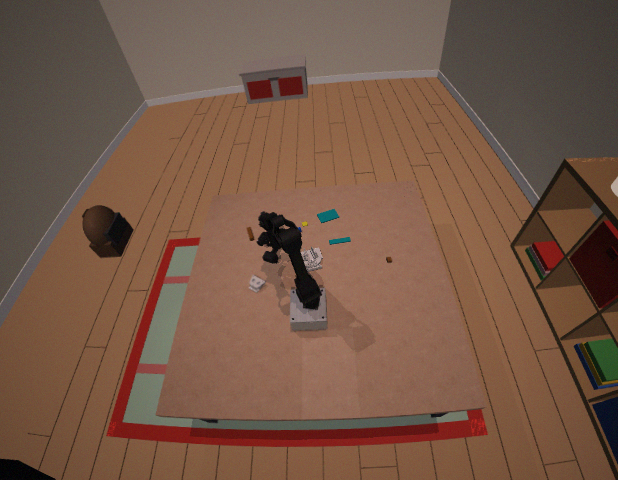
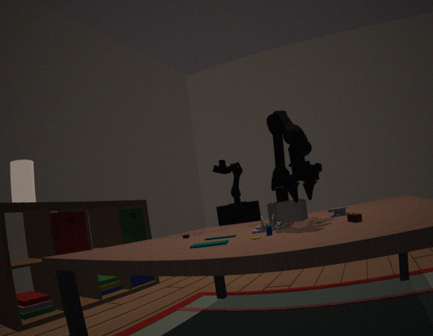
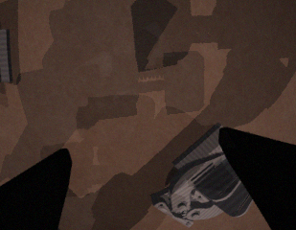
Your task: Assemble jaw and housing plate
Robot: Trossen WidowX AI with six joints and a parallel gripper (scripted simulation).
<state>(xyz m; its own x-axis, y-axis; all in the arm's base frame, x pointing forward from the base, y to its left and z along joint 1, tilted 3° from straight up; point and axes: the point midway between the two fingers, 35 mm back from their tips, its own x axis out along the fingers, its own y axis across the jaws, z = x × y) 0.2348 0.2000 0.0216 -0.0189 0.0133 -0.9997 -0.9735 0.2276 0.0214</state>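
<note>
The grey gripper base (image 1: pixel 313 265) (image 2: pixel 259 230) (image 3: pixel 199 149) lies on the table in front of the arm's mount. Two long jaws (image 2: pixel 273 220) (image 3: pixel 216 176) are on it; whether both sit fully on their pins and their teeth mesh cannot be told. The small light grey housing plate (image 1: pixel 256 282) (image 2: pixel 338 211) lies apart on the table, to the left in the top view; a ribbed grey edge (image 3: pixel 4 55) at the wrist view's left looks like part of it. My gripper (image 1: pixel 264 248) (image 2: pixel 303 199) (image 3: pixel 147 146) is open and empty, above the table between base and plate.
A brown block (image 1: pixel 250 233) (image 2: pixel 354 217), a yellow piece (image 1: pixel 304 223) (image 2: pixel 256 237), a blue piece (image 2: pixel 269 231), two teal bars (image 1: pixel 328 215) (image 1: pixel 340 240) and a small brown cube (image 1: pixel 388 259) (image 2: pixel 186 236) lie around the base. The arm's shadow covers much of the wrist view.
</note>
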